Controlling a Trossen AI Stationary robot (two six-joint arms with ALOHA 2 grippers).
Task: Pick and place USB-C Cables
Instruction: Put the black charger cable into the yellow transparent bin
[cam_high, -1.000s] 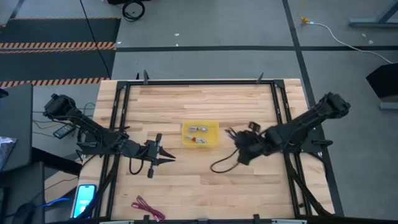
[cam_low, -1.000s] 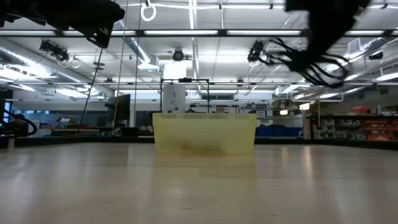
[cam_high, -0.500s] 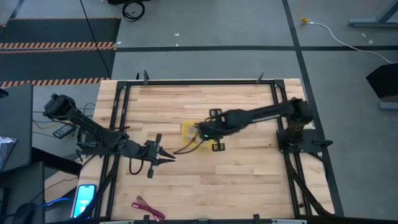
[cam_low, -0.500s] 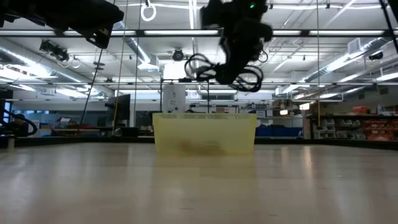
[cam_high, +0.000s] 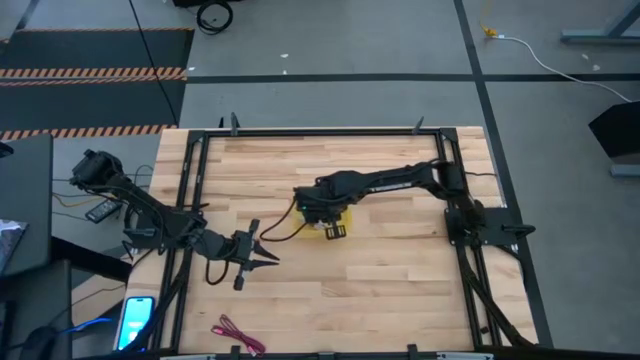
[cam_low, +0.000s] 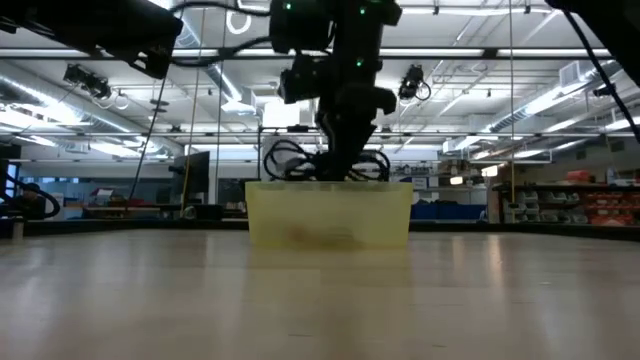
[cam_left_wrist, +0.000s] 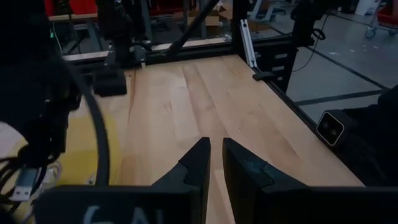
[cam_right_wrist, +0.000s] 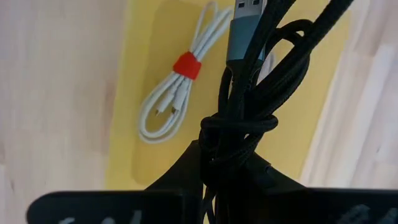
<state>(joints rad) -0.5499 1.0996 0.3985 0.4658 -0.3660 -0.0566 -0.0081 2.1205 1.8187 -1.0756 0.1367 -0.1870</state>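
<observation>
My right gripper (cam_high: 320, 208) hovers over the yellow bin (cam_high: 347, 212), shut on the black USB-C cable (cam_right_wrist: 249, 93), a braided bundle with a grey plug. In the low view the gripper (cam_low: 345, 150) hangs just above the bin's rim (cam_low: 328, 186), and the cable's loops (cam_low: 290, 160) spread out beside it. The white cable (cam_right_wrist: 177, 93), bound with a red tie, lies on the bin's floor. The magenta-red cable (cam_high: 238, 335) lies on the table near its near edge. My left gripper (cam_high: 272, 256) waits slightly open to the left of the bin, nearer the table's near edge, touching nothing. My right gripper pinches the black cable between its two fingers, just below the wrap that binds the bundle (cam_right_wrist: 239, 124). The fingers come from above, pointing down. The bundle is lifted clear over the bin, and one slack loop (cam_high: 278, 226) of the arm's own wire trails out past the bin's left side.
Black frame rails (cam_high: 195, 170) run along the table's left, right and far sides. A phone (cam_high: 135, 320) lies on the table's near left corner. Bare wood (cam_high: 400, 290) spreads between the bin and the near edge, and more lies on the bin's far side.
My right arm has swung from the table's right side leftward to above the yellow bin, carrying the black cable. The long loop of the arm's own wire has moved with it and now hangs beside the bin. The gripper has come down toward the bin's rim.
</observation>
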